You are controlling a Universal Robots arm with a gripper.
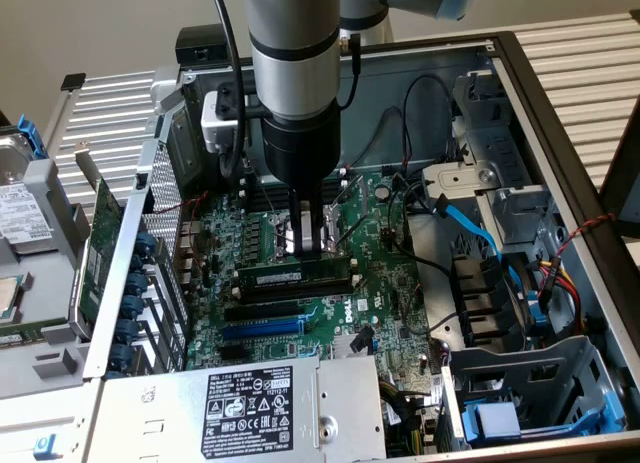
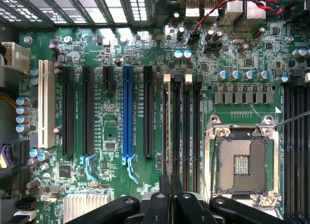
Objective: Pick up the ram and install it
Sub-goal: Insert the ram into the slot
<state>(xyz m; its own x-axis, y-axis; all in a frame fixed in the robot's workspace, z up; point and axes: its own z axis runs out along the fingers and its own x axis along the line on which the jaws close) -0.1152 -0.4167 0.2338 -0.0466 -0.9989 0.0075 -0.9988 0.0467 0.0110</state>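
Closest to me is the grey power supply [image 1: 265,403] with its black label, at the front edge of the open computer case [image 1: 560,153]. Behind it lies the green motherboard [image 1: 390,283]. On the board is the blue slot [image 1: 262,328], and after it comes one long black slot [image 1: 270,308].

Just behind this black slot is the ram [image 1: 295,276]. It stands on its long edge along the first memory slot, with the pale label strip turned to my side. I cannot tell whether it is pressed fully down.

The gripper [image 1: 312,245] hangs straight over the middle of the ram, and its tips are at the stick's upper edge. In the wrist view the two black fingers [image 2: 164,195] are brought together, with only a thin seam between them. The ram [image 2: 168,137] runs out from under them as a narrow line. I cannot tell whether the fingers really pinch the stick or only meet above it.

Beyond the gripper is the metal processor socket [image 2: 240,163]. Farther back the grey arm [image 1: 292,53] goes up. At the exterior view's right a blue cable [image 1: 470,223] crosses toward the drive bays.
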